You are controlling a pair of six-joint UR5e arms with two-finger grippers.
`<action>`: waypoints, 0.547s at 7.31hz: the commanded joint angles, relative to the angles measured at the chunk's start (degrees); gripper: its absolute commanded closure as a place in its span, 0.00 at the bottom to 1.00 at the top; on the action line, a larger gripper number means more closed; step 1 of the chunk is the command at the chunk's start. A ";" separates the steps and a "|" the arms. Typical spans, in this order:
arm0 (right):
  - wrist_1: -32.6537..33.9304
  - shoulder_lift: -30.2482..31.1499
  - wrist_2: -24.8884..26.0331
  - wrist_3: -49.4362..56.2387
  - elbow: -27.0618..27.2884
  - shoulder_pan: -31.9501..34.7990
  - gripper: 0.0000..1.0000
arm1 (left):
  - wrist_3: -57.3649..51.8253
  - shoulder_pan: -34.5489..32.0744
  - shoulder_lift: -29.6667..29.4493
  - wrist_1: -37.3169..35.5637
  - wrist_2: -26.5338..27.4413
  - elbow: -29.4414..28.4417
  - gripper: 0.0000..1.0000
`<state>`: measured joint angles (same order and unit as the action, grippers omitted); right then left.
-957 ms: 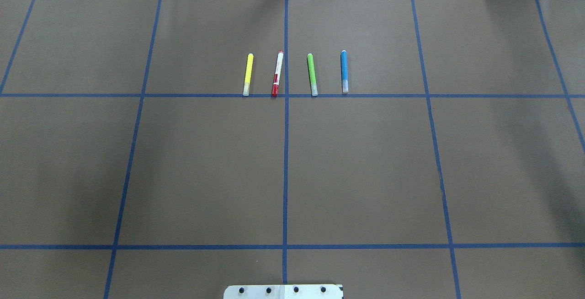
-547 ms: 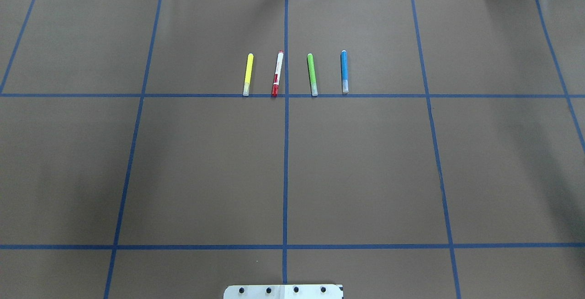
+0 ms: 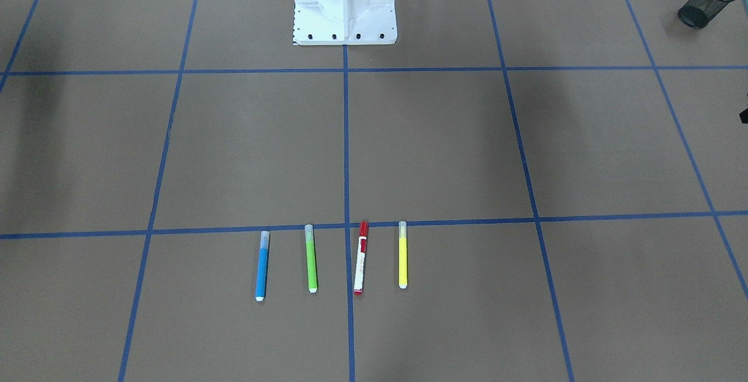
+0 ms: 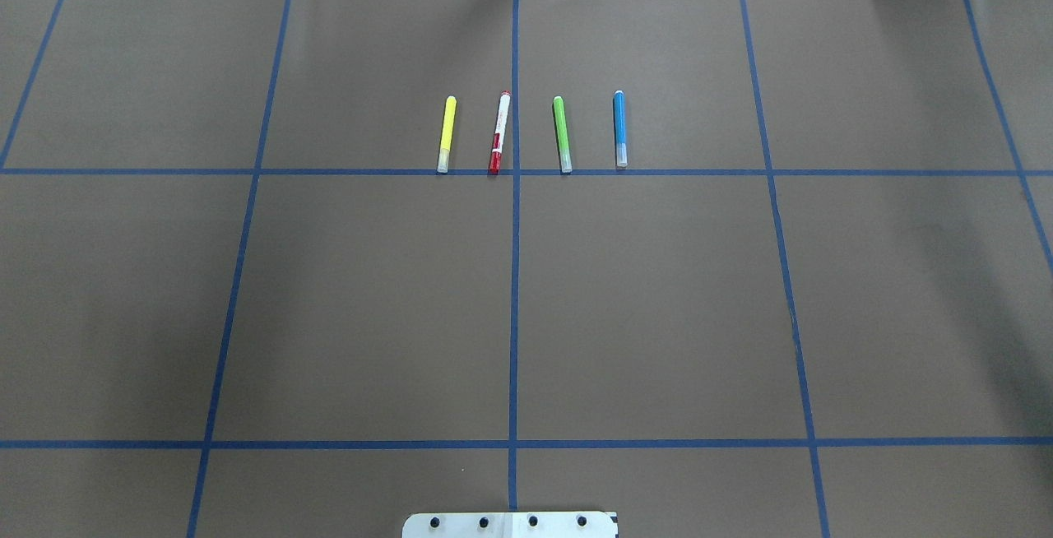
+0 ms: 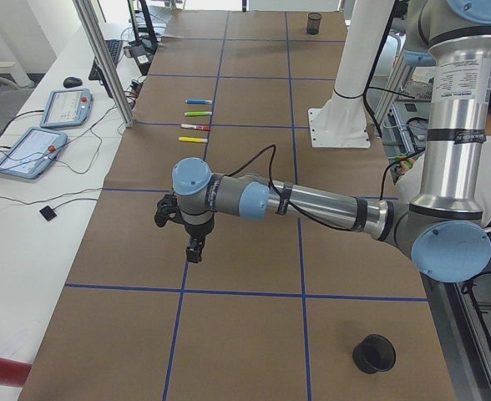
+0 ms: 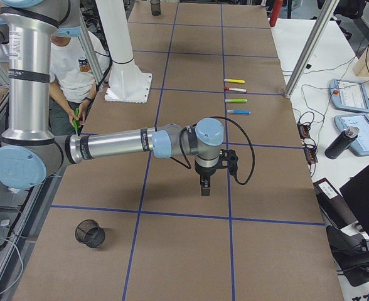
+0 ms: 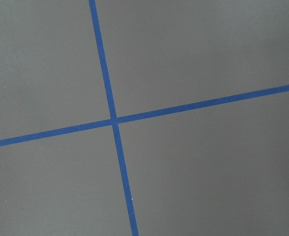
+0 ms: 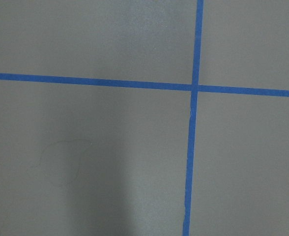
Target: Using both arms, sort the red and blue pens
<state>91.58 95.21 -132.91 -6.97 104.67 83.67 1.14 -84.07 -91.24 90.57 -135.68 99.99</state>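
Four markers lie in a row on the brown mat. The red pen (image 4: 499, 132) (image 3: 361, 258), white-barrelled with a red cap, lies just left of the centre tape line in the overhead view. The blue pen (image 4: 619, 128) (image 3: 262, 266) ends the row on its right. Both arms show only in the side views. My left gripper (image 5: 194, 251) hangs over the mat well short of the pens (image 5: 195, 127). My right gripper (image 6: 204, 188) hangs likewise at the other end, apart from the blue pen (image 6: 239, 112). I cannot tell whether either is open or shut.
A yellow marker (image 4: 445, 134) and a green marker (image 4: 562, 134) lie in the same row. Black mesh cups stand near the table's ends (image 5: 373, 353) (image 6: 90, 233). The white pedestal (image 3: 345, 2) stands mid-table. A person (image 6: 65, 63) sits behind it. Tablets and cables lie along the far side.
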 commanded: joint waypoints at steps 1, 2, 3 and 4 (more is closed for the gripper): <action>0.00 0.23 -1.12 -0.06 0.18 0.00 0.00 | 1.23 0.05 0.19 1.00 -2.13 0.90 0.00; 0.00 0.84 -3.04 -0.06 0.27 0.00 0.00 | 5.15 0.57 -0.33 2.75 -2.13 1.26 0.00; -0.09 1.55 -3.23 -0.06 0.62 0.09 0.00 | 6.23 4.84 -1.64 4.08 -1.35 1.87 0.00; -0.09 1.73 -3.24 -0.06 0.71 0.18 0.00 | 7.99 8.10 -4.79 3.65 -1.25 1.53 0.01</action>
<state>91.53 96.48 -135.79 -7.03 105.17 83.75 6.88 -79.95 -93.12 93.85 -137.22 101.51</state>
